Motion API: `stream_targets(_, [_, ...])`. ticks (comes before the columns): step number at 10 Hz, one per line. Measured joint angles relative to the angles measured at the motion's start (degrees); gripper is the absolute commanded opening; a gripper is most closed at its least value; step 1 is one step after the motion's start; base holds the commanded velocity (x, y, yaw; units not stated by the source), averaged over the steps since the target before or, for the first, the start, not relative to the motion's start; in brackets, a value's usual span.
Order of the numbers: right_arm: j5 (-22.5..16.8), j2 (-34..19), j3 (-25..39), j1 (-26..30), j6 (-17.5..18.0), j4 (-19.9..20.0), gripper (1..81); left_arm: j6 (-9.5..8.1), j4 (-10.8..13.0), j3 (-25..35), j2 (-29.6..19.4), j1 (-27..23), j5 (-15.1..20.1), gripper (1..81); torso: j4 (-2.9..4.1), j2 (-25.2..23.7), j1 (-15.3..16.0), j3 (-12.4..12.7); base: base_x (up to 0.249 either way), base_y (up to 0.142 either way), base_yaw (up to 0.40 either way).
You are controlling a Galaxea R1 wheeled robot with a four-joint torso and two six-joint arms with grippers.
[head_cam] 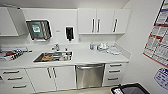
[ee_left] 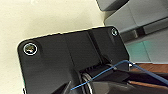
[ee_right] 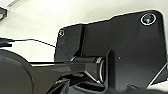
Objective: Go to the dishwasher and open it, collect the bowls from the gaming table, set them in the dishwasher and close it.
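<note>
The dishwasher stands shut under the white counter, right of centre in the head view. Its front is brushed steel, with a bar handle across the top. The bowls and the gaming table are out of view. Both wrist views show mostly the robot's own dark plate against pale surfaces.
A steel sink with items in it is set in the counter left of the dishwasher. White doors and drawers flank the appliance. Wall cabinets hang above. A dark bin stands on the floor at the lower right, by a wall with posters.
</note>
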Motion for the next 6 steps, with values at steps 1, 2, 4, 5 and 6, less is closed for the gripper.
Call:
stream_targets(1, [-0.11, -0.02, 0.0, 0.28, 0.0, 0.0, 81.1, 0.0, 0.0, 0.0, 0.0, 0.01, 0.02, 81.1, 0.0, 0.0, 0.0, 0.0, 0.092, 0.0, 0.0])
stream_targets(2, [-0.09, 0.0, 0.0, 0.28, 0.0, 0.0, 81.1, 0.0, 0.0, 0.0, 0.0, 0.0, 0.0, 81.1, 0.0, 0.0, 0.0, 0.0, 0.091, 0.0, 0.0])
stream_targets(4, [-0.06, -0.02, 0.0, 0.72, 0.0, 0.0, 81.1, 0.0, 0.0, 0.0, 0.0, 0.01, -0.17, 81.1, 0.0, 0.0, 0.0, 0.0, 0.091, 0.0, 0.0])
stream_targets(5, [-0.09, 0.0, 0.0, 0.91, 0.0, 0.0, 81.1, 0.0, 0.0, 0.0, 0.0, 0.01, -0.66, 81.1, 0.0, 0.0, 0.0, 0.0, 0.092, 0.0, 0.0])
stream_targets(6, [-0.06, 0.02, 0.0, 1.08, 0.0, 0.0, 81.1, 0.0, 0.0, 0.0, -0.01, 0.01, -0.88, 81.1, 0.0, 0.0, 0.0, 0.0, 0.091, 0.0, 0.0])
